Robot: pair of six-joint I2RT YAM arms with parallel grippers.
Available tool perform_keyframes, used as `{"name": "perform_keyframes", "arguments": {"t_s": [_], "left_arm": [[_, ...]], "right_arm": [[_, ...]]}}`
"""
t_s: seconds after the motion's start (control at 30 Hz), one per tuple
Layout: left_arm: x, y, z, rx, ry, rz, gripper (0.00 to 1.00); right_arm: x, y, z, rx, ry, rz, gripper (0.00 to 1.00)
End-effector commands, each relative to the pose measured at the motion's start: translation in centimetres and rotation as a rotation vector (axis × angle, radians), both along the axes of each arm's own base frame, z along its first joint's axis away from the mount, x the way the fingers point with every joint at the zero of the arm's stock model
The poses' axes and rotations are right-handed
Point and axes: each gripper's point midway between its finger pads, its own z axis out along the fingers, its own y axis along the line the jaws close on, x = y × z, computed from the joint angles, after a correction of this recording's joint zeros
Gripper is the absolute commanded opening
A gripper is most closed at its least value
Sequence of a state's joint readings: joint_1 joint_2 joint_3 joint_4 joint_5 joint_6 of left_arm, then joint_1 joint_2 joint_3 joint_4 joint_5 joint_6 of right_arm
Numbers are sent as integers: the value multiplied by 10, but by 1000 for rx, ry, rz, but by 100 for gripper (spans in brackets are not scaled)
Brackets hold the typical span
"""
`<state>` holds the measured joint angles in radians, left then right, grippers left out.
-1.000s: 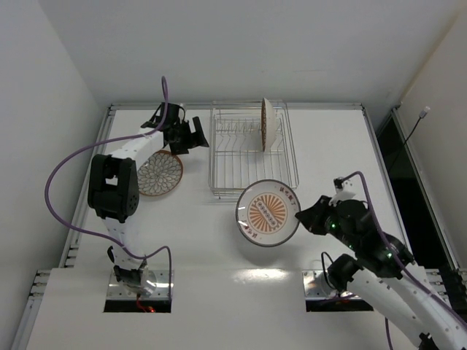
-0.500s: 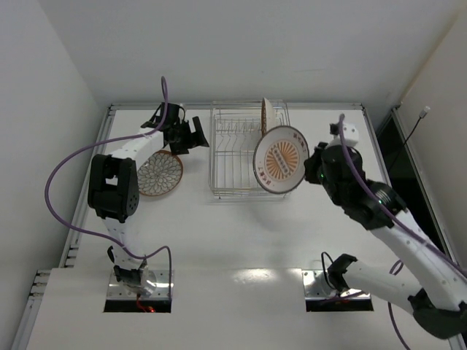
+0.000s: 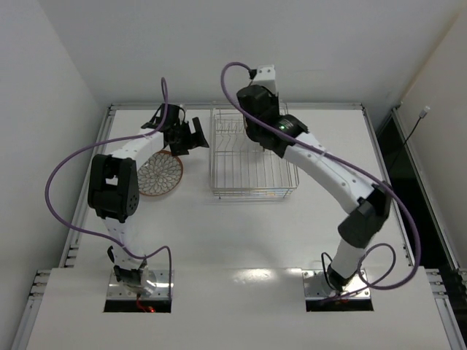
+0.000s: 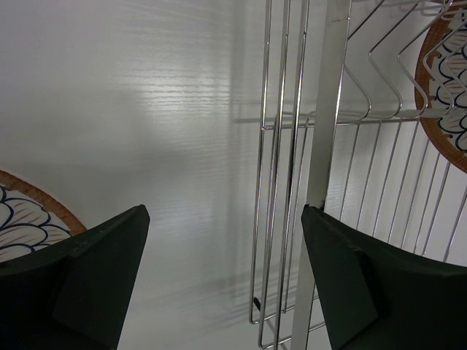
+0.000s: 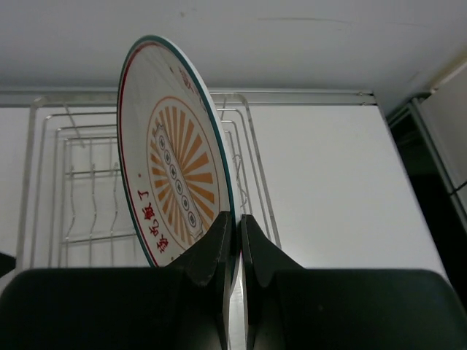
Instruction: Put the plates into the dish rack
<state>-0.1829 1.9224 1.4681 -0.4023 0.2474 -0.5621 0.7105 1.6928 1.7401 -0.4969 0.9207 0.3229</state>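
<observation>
My right gripper [image 5: 239, 222] is shut on the lower rim of the white-rimmed plate with the orange sunburst centre [image 5: 175, 168]. It holds that plate upright on edge above the dish rack [image 5: 252, 153]. From above, the right arm [image 3: 321, 164] reaches over the rack [image 3: 241, 171] and hides the held plate. A lattice plate [image 3: 160, 173] lies flat on the table left of the rack. Another lattice plate [image 4: 445, 73] stands inside the rack [image 4: 292, 182]. My left gripper [image 3: 191, 137] hangs open and empty beside the rack's left side [image 4: 222, 240].
The table's raised back edge [image 3: 233, 106] runs just behind the rack. A dark gap [image 3: 398, 157] borders the table on the right. The flat plate's rim [image 4: 29, 208] lies close under my left finger [image 4: 95, 277].
The right arm has swung the sunburst plate from in front of the rack up and back over it, turning the plate upright. The left arm has not moved.
</observation>
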Motion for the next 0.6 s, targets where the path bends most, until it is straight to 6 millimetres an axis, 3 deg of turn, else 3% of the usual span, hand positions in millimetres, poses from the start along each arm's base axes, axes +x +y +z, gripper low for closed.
{"name": "perform_keyframes", "arguments": {"t_s": [0.0,0.1,0.13,0.17,0.57], "left_arm": [[6,-9,30,-52,-74,-16,84],[4,-9,29,-50,-65,-16,84],[4,-9,29,-50,-65,-16,84],[4,-9,29,-50,-65,-16,84],[3,-10,34,-60,-74,-24,84]], "right_arm": [[14,3,34,-83,-107,-118,0],[21,11,36,-155,-128,-162,0],[28,15,23,-198,-113,-177,0],[30,21,23,-207,-125,-187,0],[56,27,-18,-434,-72,-288,0]]}}
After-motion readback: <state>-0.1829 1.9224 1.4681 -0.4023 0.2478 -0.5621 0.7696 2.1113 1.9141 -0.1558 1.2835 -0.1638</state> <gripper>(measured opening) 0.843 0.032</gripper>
